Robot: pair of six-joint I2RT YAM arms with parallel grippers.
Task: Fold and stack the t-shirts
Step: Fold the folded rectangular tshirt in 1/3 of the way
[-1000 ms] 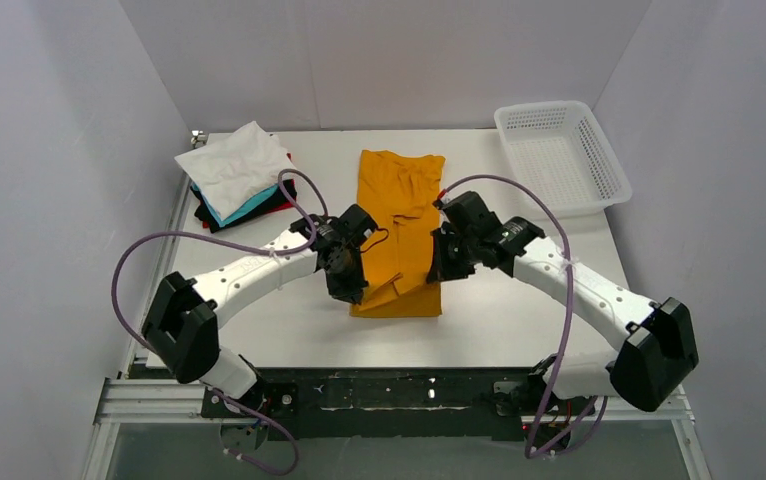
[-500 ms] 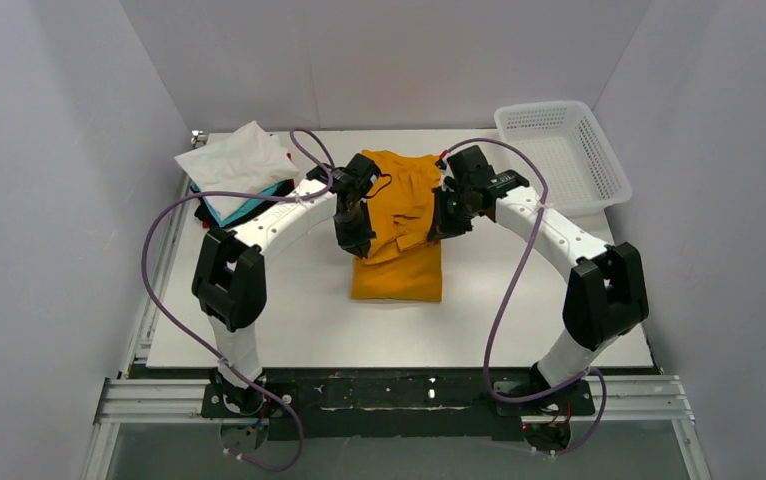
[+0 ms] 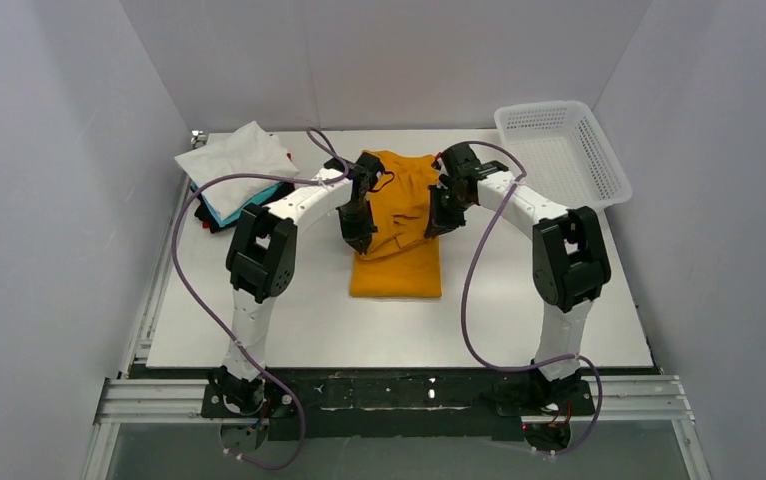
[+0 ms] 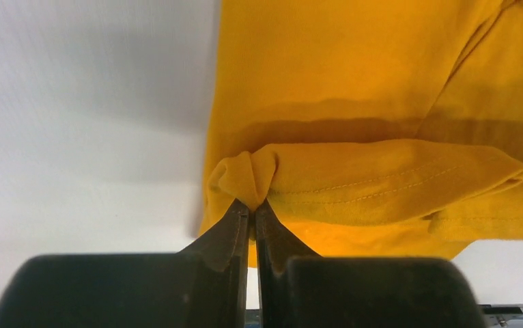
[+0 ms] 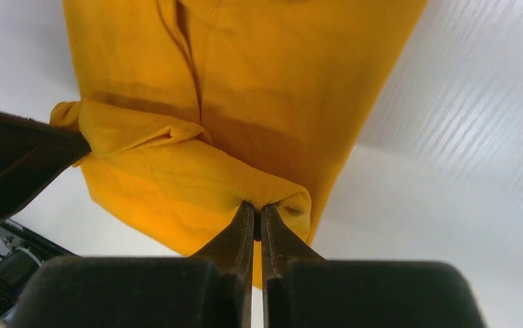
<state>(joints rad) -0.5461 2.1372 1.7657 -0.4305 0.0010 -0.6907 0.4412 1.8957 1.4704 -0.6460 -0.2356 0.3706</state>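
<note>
The orange-yellow t-shirt [image 3: 399, 240] lies lengthwise in the middle of the table, its near hem lifted and carried back over its body. My left gripper [image 3: 358, 236] is shut on the hem's left corner; in the left wrist view [image 4: 252, 205] the cloth bunches between the fingertips. My right gripper [image 3: 433, 225] is shut on the hem's right corner, also seen in the right wrist view [image 5: 257, 208]. Both hold the hem above the shirt. A stack of folded t-shirts [image 3: 239, 180], white on top with teal, black and red below, sits at the back left.
A white plastic mesh basket [image 3: 559, 155] stands at the table's back right corner. White walls close in the back and both sides. The arms' purple cables loop over the table on either side of the shirt.
Both grippers have carried the shirt's near hem away from me toward the collar, stretching the arms out. The fold line has moved back and the shirt looks shorter.
</note>
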